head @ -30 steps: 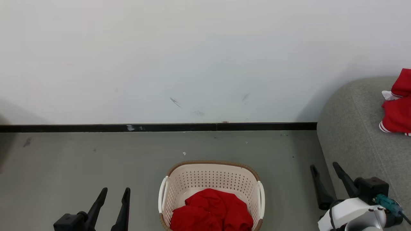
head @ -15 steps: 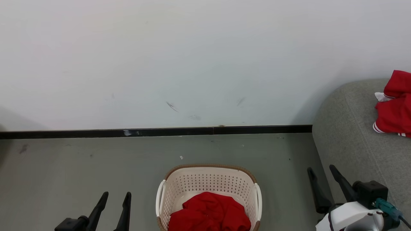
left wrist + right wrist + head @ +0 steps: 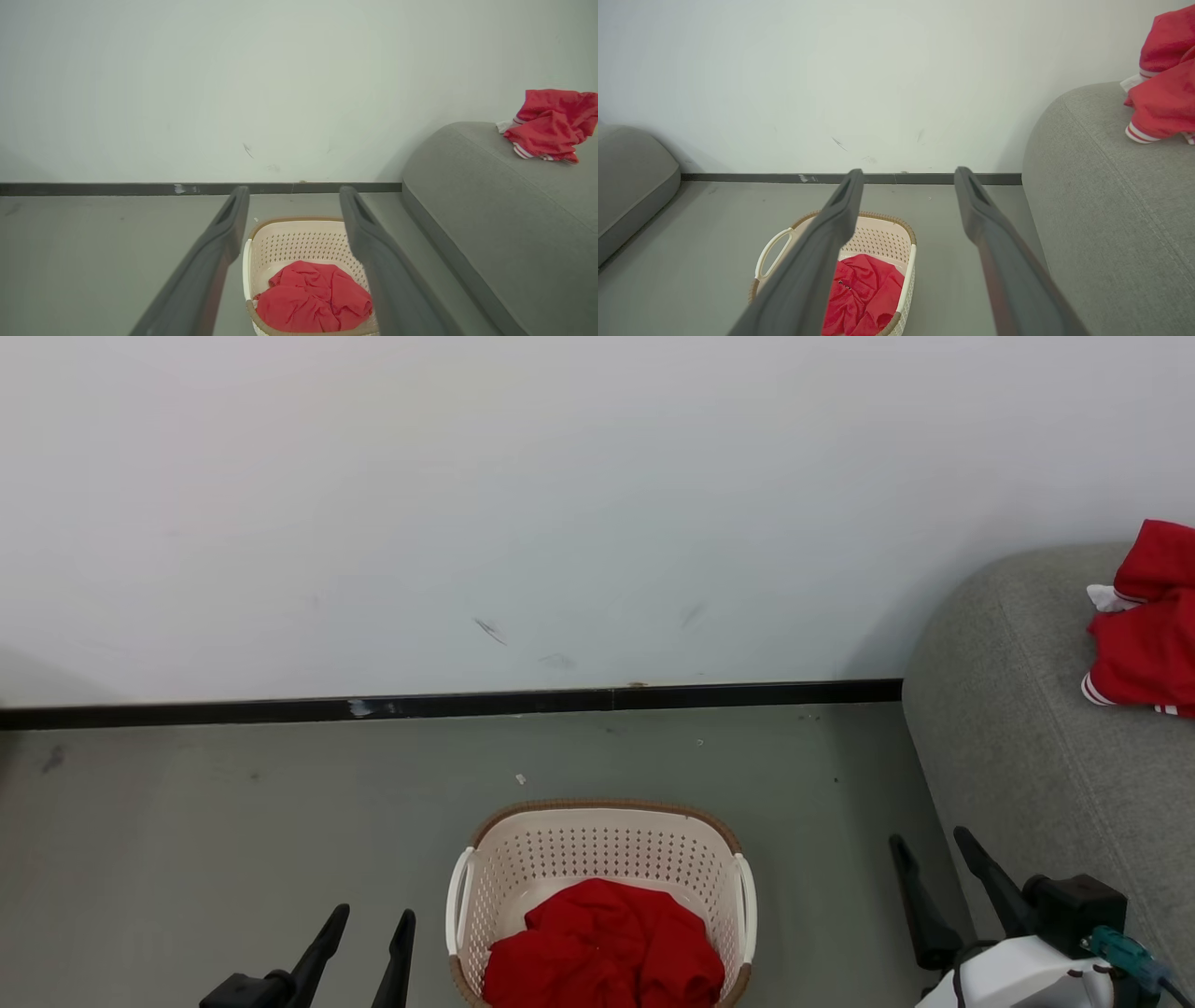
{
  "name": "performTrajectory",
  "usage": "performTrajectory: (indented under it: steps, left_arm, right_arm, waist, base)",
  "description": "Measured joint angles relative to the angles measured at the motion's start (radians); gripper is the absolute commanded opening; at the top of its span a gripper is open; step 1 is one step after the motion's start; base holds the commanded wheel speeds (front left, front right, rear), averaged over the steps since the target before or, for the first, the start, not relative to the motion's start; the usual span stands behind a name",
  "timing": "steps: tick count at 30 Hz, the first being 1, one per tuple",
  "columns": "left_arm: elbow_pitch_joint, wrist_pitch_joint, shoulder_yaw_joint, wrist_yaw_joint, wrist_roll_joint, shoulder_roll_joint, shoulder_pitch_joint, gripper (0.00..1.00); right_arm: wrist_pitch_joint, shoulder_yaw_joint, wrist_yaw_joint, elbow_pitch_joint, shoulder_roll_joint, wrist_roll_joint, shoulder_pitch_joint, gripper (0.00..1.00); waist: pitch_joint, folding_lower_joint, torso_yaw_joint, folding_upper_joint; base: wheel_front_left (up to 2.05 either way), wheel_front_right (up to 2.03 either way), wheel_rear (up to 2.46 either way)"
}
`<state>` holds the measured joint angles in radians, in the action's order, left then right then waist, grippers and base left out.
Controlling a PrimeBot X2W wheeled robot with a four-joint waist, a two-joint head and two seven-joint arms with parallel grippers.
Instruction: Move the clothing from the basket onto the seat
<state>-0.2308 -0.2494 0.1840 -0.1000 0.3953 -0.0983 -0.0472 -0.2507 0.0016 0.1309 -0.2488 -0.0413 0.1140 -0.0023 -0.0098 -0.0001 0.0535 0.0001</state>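
The white basket [image 3: 597, 849] sits on the grey floor [image 3: 233, 831] by a white wall [image 3: 560, 504] with a black strip [image 3: 467, 705] along its bottom. Red clothing [image 3: 602, 952] lies bunched up inside the basket. The big grey seat [image 3: 1027, 747] stands to its right, with one more red piece [image 3: 1144, 635] lying on top. The left gripper [image 3: 373, 912] and the right gripper [image 3: 930, 836] hang on each side of the basket, jaws apart, holding nothing. A second grey cushion [image 3: 630, 172] sits across the floor from the seat.
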Motion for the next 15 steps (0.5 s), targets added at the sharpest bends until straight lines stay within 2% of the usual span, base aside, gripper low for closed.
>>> performTrajectory:
  steps: [15]
  left_arm:
    - [-0.023, 0.018, 0.058, -0.010, -0.011, 0.000, 0.065, 1.00]
  right_arm:
    - [0.000, -0.004, 0.000, 0.051, 0.000, -0.002, 0.004, 1.00]
  waist:
    - [0.073, 0.0000, -0.021, -0.0001]
  base:
    - [0.00, 0.00, 0.00]
